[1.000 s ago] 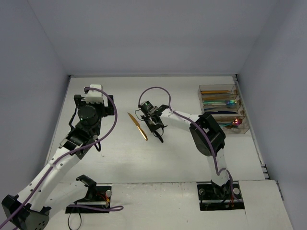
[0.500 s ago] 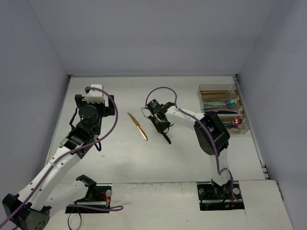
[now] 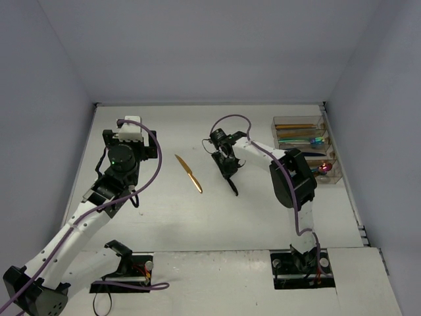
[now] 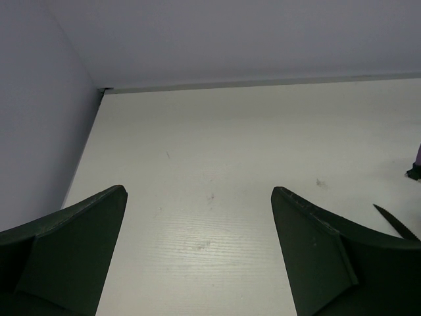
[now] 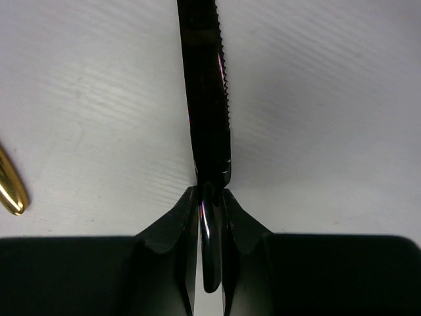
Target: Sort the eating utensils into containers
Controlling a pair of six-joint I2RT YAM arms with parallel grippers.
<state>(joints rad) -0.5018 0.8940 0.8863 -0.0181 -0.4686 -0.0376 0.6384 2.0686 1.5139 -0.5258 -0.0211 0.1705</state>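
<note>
Dark serrated knife (image 5: 207,99) sits clamped by one end in the right hand (image 5: 209,201), blade jutting ahead over the tabletop (image 3: 164,217), near a gold knife (image 3: 189,173) lying flat; left hand (image 4: 198,191) spread apart.

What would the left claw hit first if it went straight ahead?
Probably just bare table, then the far wall; nothing lies ahead of the open left gripper. The dark knife sits off to its right, outside that line.

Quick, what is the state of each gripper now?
Left gripper: open, holding nothing.
Right gripper: closed on a dark serrated knife.
</note>
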